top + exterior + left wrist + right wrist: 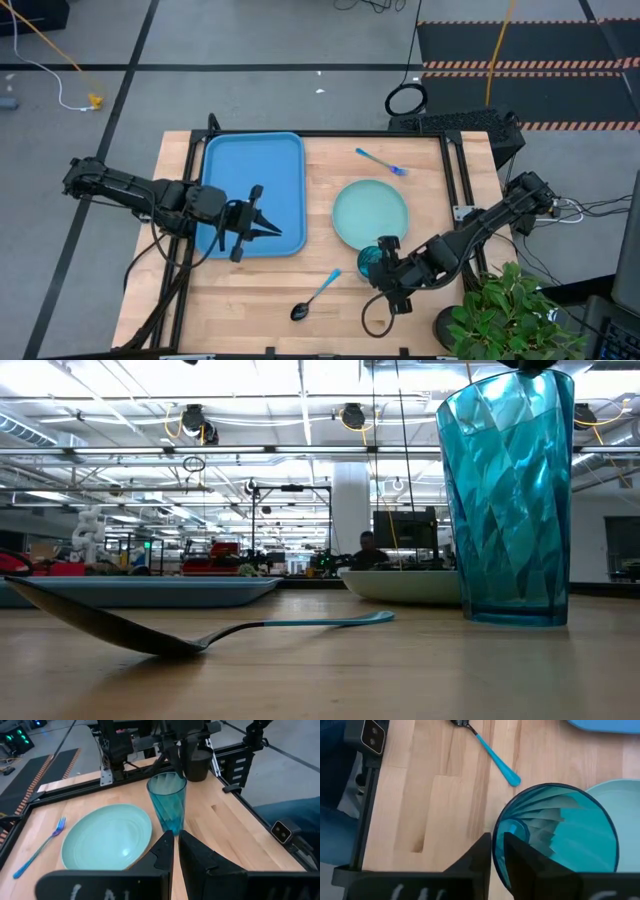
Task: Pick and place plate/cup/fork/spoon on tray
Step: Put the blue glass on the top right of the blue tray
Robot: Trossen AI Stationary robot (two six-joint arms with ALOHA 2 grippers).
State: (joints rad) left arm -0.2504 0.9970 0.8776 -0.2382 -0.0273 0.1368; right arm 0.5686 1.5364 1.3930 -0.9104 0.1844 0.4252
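Your set: four pieces on the wood, tray bare.
Teal cup (373, 260) stands upright just beside the mint plate (370, 212); spoon (315, 297) lies nearby, fork (380, 161) beyond the plate, blue tray (252, 160) apart.

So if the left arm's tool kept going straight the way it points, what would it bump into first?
Probably the plate. The left tool hangs over the tray, pointing across the table. The cup stands dead ahead in its own view, but farther off, so depth is hard to judge.
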